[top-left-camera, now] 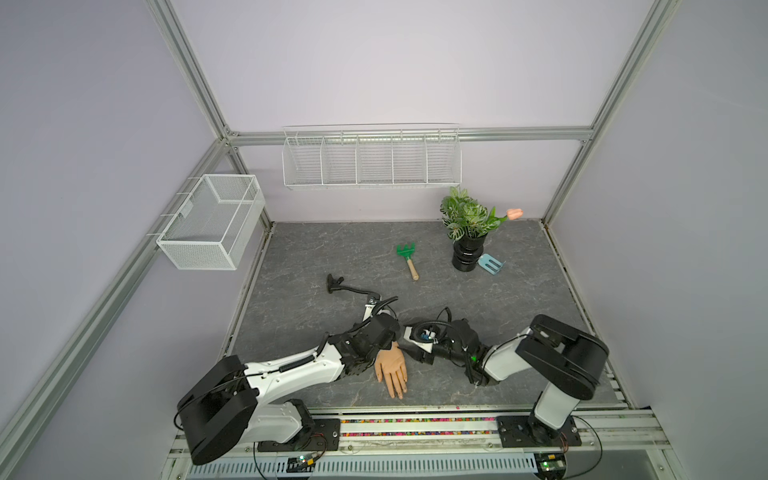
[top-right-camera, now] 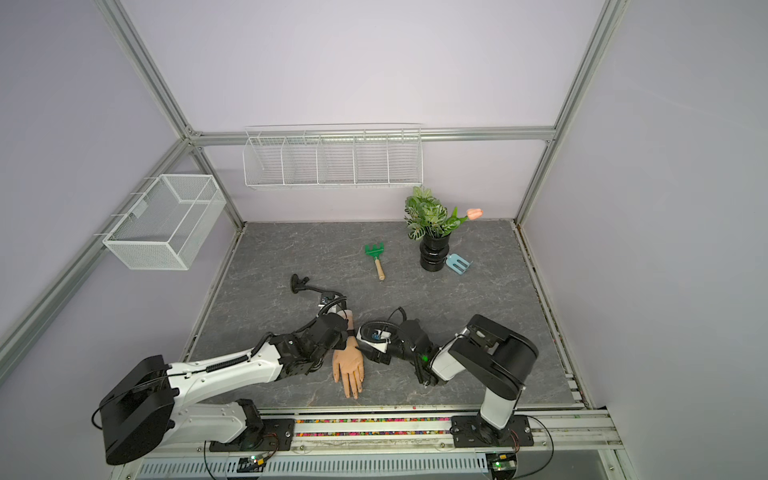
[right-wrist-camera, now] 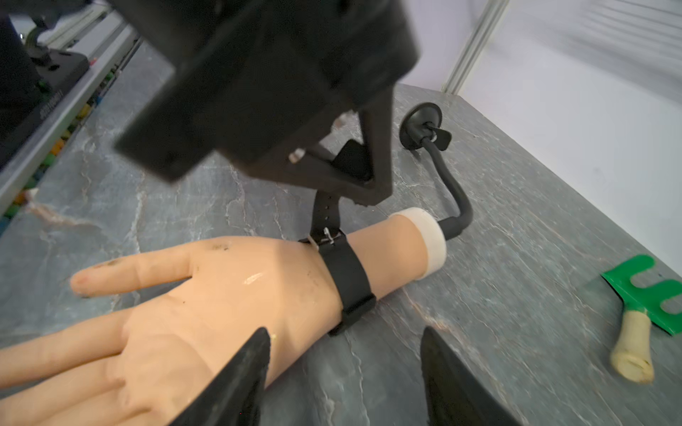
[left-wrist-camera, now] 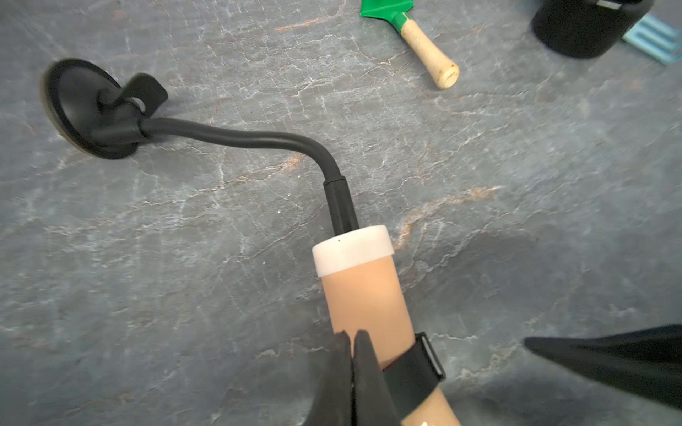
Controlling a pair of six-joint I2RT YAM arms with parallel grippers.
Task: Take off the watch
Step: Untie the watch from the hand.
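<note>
The watch [right-wrist-camera: 347, 273] is a thin black strap buckled around the wrist of a tan mannequin hand [right-wrist-camera: 221, 295] that lies flat on the grey table; its dial is hidden. The loose strap tail [right-wrist-camera: 324, 210] rises from the buckle into my left gripper [left-wrist-camera: 352, 337], whose jaws are pressed together on it just above the wrist. The band [left-wrist-camera: 409, 369] shows beside those fingers. My right gripper [right-wrist-camera: 345, 332] is open, low beside the hand's heel, with the hand's edge and bare table between its fingers. In a top view both grippers meet at the wrist above the hand [top-right-camera: 348, 363].
A black gooseneck stem with a suction base [top-left-camera: 334, 283] holds the forearm. Further back lie a green toy rake [top-left-camera: 406, 257], a black plant pot [top-left-camera: 467, 253] and a blue tool [top-left-camera: 490, 264]. White wire baskets [top-left-camera: 212, 220] hang on the frame.
</note>
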